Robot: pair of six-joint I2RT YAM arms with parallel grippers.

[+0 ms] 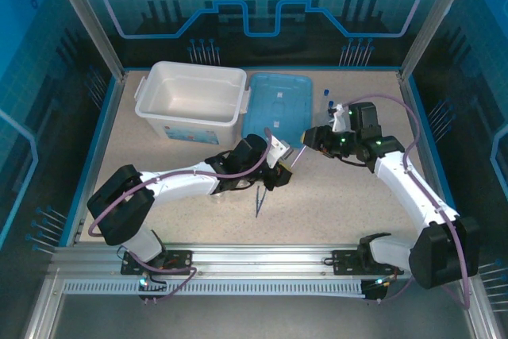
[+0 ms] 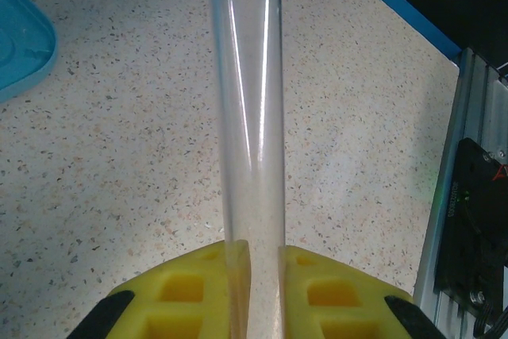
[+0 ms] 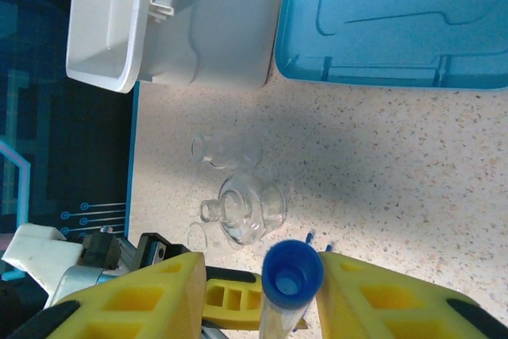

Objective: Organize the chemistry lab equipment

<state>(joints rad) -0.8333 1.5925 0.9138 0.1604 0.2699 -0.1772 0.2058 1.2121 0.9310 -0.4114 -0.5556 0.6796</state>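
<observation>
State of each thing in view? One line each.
tub, open, empty
lid, off, flat beside the tub
tube, clamped in left gripper, capped end between the open jaws of the right gripper
tweezers, loose on the table
flask, loose on the table
beaker, loose on the table

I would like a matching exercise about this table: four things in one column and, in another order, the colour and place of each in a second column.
Column 1
1. tub
2. lid
3. tweezers
4. tube

Column 2
a. clear, gripped by the left tool
b. white, at the far left of the table
c. light blue, lying flat beside the tub
d. dark blue, lying free on the table

Pairs: 1-b, 2-c, 3-d, 4-a
</observation>
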